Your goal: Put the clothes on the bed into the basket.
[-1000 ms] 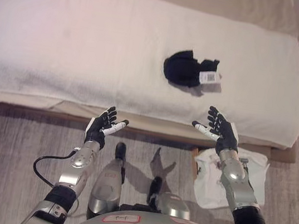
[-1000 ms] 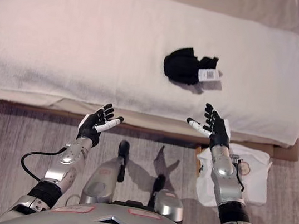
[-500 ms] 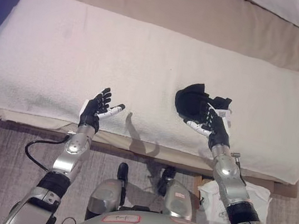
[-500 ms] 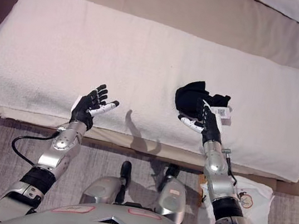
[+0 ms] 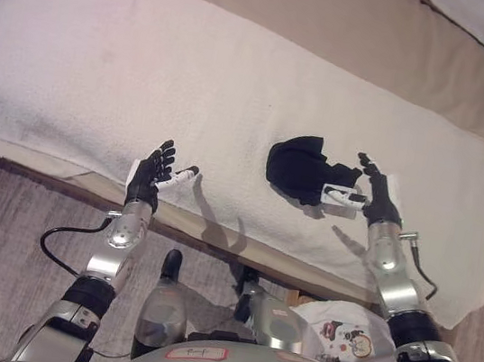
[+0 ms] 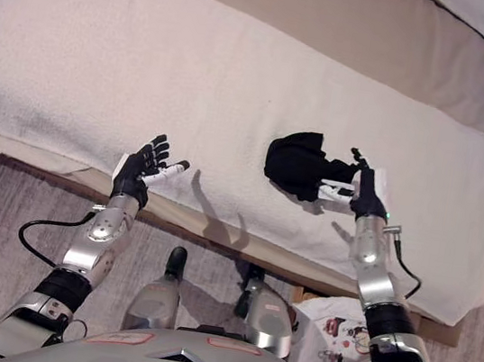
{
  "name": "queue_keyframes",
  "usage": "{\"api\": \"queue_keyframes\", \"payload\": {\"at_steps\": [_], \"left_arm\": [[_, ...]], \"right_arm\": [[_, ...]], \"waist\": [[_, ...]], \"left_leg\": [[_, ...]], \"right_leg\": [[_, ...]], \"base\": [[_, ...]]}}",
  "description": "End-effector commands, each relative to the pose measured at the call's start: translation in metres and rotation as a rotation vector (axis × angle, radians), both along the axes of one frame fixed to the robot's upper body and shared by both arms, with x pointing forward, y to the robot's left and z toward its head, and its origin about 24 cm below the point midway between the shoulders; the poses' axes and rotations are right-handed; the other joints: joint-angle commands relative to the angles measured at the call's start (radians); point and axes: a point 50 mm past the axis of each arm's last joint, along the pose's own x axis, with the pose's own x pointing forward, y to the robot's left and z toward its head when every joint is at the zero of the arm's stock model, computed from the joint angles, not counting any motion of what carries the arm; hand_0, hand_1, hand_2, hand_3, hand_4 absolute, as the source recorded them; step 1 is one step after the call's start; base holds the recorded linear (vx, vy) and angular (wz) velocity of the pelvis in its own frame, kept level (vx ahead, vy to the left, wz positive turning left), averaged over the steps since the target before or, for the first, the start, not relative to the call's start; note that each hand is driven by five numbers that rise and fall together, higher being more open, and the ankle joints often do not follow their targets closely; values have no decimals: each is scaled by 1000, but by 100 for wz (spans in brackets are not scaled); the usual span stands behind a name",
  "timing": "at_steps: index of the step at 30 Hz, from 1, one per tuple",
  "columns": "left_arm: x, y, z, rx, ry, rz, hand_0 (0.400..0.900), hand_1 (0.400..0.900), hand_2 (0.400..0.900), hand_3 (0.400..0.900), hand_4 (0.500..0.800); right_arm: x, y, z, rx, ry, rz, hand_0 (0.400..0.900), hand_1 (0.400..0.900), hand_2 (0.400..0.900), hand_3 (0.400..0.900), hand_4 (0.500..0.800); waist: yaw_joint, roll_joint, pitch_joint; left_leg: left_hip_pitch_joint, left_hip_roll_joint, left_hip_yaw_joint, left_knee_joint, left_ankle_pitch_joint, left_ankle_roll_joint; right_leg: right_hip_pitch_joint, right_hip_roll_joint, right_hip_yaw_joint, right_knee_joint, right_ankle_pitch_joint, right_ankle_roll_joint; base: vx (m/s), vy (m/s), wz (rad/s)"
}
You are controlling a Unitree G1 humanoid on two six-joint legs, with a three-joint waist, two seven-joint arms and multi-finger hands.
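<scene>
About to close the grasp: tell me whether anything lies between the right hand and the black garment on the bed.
Nothing visible does. The right hand is open right beside the black garment, its fingers at the garment's white tag. Around them there is only the bare white blanket. The left hand hovers open at the bed's near edge, well clear.

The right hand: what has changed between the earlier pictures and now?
The right hand has reached forward from over the floor, past the bed edge, and now sits open beside the black garment, at its white tag, not yet gripping it. The left hand also came forward to the bed edge, open. The garment stayed in place; the view shifted.
</scene>
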Motion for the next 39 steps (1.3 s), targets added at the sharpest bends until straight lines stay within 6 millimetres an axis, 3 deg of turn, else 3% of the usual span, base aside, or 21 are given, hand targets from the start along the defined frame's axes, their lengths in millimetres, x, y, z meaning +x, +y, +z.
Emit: {"api": "queue_keyframes", "payload": {"at_steps": [1,8,12,15,16,19,20,22,23,25,26,31,39], "left_arm": [[32,-11,47,14,-245,-44,900,900,900,900,800],[28,-17,46,-25,-237,-65,900,900,900,900,800],[29,-19,48,-44,-246,-60,900,900,900,900,800],[34,-23,58,-60,-280,-72,900,900,900,900,800],[37,-27,61,-67,-293,-87,900,900,900,900,800],[42,-34,70,-80,-326,-119,900,900,900,900,800],[46,-37,78,-81,-350,-132,900,900,900,900,800],[48,-37,82,-85,-365,-132,900,900,900,900,800],[51,-43,86,-91,-374,-157,900,900,900,900,800],[53,-46,90,-91,-387,-166,900,900,900,900,800],[55,-51,92,-98,-393,-183,900,900,900,900,800],[57,-57,90,-100,-382,-215,900,900,900,900,800],[59,-64,90,-108,-369,-244,900,900,900,900,800]], "right_arm": [[39,-14,69,-200,-255,0,900,900,900,900,800],[60,-20,91,-399,-228,49,900,900,900,900,800],[71,-14,103,-371,-250,61,900,900,900,900,800],[84,-10,122,-370,-278,77,900,900,900,900,800],[88,-17,117,-366,-237,49,900,900,900,900,800],[103,-28,131,-353,-191,-13,900,900,900,900,800],[114,-34,154,-302,-216,-69,900,900,900,900,800],[116,-37,159,-282,-222,-89,900,900,900,900,800],[117,-51,167,-270,-189,-165,900,900,900,900,800],[117,-56,169,-248,-183,-199,900,900,900,900,800],[113,-71,173,-220,-164,-269,900,900,900,900,800],[101,-99,180,-180,-129,-384,900,900,900,900,800],[100,-103,186,-159,-108,-380,900,900,900,900,800]], "waist": [[15,33,-27],[38,17,18],[41,-5,49],[51,-28,95],[59,-30,112],[74,-37,149],[86,-39,178],[88,-37,192],[102,-31,218],[108,-22,232],[119,-9,253],[134,11,283],[153,23,293]], "left_leg": [[36,-62,20,-10,-76,67],[-27,-54,18,50,-90,59],[-85,-59,27,119,-111,54],[-168,-65,38,223,-142,47],[-192,-68,37,250,-150,45],[-252,-73,28,287,-152,39],[-284,-68,24,295,-148,36],[-306,-66,22,302,-146,36],[-329,-66,14,306,-144,35],[-346,-71,10,309,-141,36],[-372,-76,5,317,-136,35],[-412,-85,-21,323,-126,37],[-408,-79,-40,319,-147,37]], "right_leg": [[-13,-74,-28,101,-25,69],[-37,-54,-34,116,-56,49],[-56,-47,-27,114,-57,42],[-88,-42,-12,120,-58,30],[-98,-40,-11,123,-57,27],[-136,-35,-14,135,-62,18],[-166,-31,-17,148,-65,12],[-188,-30,-17,158,-65,11],[-216,-27,-21,174,-72,7],[-233,-30,-24,187,-78,5],[-261,-35,-32,208,-85,4],[-309,-41,-51,241,-96,3],[-313,-32,-53,263,-130,11]], "base": [[72,-66,11],[64,-71,10],[-3,-42,5],[-64,-45,7],[-60,-30,14],[-69,-24,17],[-62,-9,15],[-84,-4,10],[-74,-1,9],[-56,11,25],[-50,23,30],[-4,6,25],[59,-11,8]]}}
